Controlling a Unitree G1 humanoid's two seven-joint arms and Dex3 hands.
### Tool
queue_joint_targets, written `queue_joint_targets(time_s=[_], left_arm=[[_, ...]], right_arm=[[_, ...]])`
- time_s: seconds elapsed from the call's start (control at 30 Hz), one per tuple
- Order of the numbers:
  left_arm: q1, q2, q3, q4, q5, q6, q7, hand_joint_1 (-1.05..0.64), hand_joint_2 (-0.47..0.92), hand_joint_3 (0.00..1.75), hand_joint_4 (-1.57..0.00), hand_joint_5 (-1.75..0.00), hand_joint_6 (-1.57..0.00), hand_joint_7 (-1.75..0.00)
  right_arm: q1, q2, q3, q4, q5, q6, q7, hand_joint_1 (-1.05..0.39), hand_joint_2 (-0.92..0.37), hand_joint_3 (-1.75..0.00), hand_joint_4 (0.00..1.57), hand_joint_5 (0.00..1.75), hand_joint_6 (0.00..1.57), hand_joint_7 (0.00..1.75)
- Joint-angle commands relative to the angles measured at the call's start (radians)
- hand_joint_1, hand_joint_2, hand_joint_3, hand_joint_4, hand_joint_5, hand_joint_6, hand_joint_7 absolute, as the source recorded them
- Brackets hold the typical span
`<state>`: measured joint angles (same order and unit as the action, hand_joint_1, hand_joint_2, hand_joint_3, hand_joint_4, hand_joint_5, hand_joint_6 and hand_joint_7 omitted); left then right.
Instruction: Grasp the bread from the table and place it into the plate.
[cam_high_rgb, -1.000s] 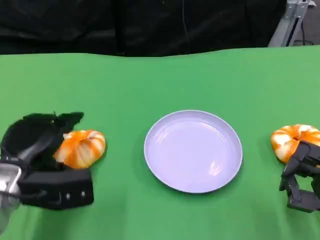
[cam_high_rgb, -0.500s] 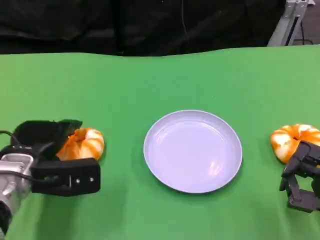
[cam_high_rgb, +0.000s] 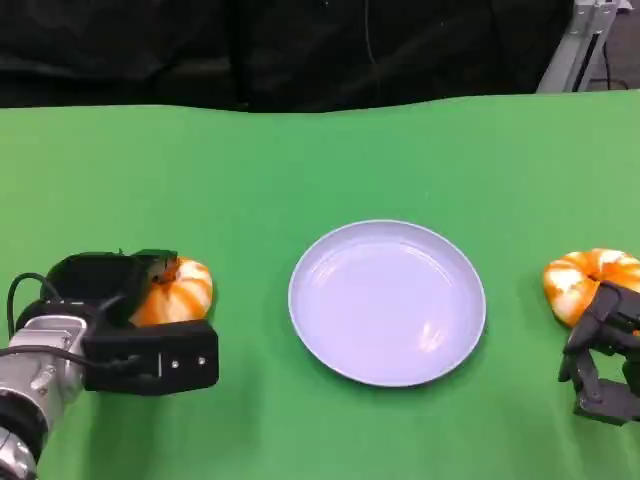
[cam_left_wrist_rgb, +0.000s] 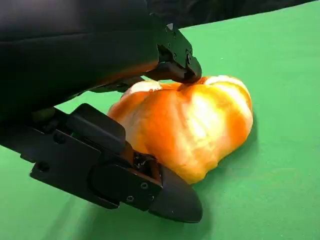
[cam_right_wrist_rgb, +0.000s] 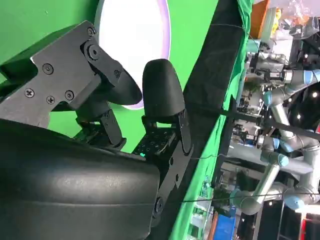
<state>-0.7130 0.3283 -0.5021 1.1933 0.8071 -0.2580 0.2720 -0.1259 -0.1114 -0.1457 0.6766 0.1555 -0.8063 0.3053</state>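
Note:
An orange and white bread (cam_high_rgb: 183, 291) lies on the green table at the left; the left wrist view shows this bread (cam_left_wrist_rgb: 200, 120) up close. My left hand (cam_high_rgb: 125, 325) is open around it, with one finger (cam_left_wrist_rgb: 175, 62) at its top and the thumb (cam_left_wrist_rgb: 130, 182) at its near side. It still rests on the cloth. The pale lilac plate (cam_high_rgb: 387, 301) sits in the middle with nothing on it. My right hand (cam_high_rgb: 604, 362) rests at the right front, fingers together and holding nothing, just in front of a second bread (cam_high_rgb: 585, 279). The right wrist view has that hand (cam_right_wrist_rgb: 115, 100) before the plate (cam_right_wrist_rgb: 132, 30).
The green table cloth (cam_high_rgb: 320, 170) ends at a dark back edge with black drapes behind. A metal frame (cam_high_rgb: 590, 35) stands at the far right corner. Open cloth lies between the left bread and the plate.
My left hand has slid right and closer around the left bread, and its fingers are still open around it. The bread was nudged slightly right. The right hand and the plate have not moved.

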Motion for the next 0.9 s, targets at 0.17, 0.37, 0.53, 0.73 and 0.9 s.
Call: queue_joint_targets(time_s=[0.17,0.37,0.53,0.73,0.9], left_arm=[[-0.025,-0.011,-0.04,0.024,-0.001,0.004,0.016,-0.9,0.92,0.09,-0.38,0.0,-0.32,0.0],[-0.028,-0.006,-0.046,0.015,-0.004,0.003,0.015,-0.88,0.92,0.09,-0.37,0.0,-0.31,0.0],[-0.024,-0.004,-0.049,0.019,-0.01,0.001,0.017,-0.87,0.92,0.1,-0.38,0.0,-0.31,0.0],[-0.02,-0.002,-0.049,0.028,-0.026,-0.008,0.016,-0.85,0.92,0.11,-0.39,-0.01,-0.33,-0.01],[-0.018,-0.001,-0.053,0.032,-0.031,-0.018,0.022,-0.83,0.92,0.1,-0.41,-0.01,-0.35,-0.01]], right_arm=[[0.011,-0.01,-0.005,-0.029,0.001,0.014,-0.004,-0.02,-0.47,-1.32,0.88,1.69,0.83,1.5],[0.008,-0.011,-0.007,-0.021,0.004,0.009,0.0,-0.01,-0.47,-1.32,0.88,1.69,0.83,1.5],[0.011,-0.01,-0.006,-0.029,0.008,0.015,0.002,0.0,-0.47,-1.33,0.87,1.69,0.83,1.49],[0.011,-0.012,-0.005,-0.031,0.005,0.013,0.002,0.0,-0.47,-1.33,0.88,1.69,0.84,1.49],[0.01,-0.013,-0.005,-0.029,0.003,0.01,0.001,0.0,-0.46,-1.34,0.88,1.7,0.83,1.5]])
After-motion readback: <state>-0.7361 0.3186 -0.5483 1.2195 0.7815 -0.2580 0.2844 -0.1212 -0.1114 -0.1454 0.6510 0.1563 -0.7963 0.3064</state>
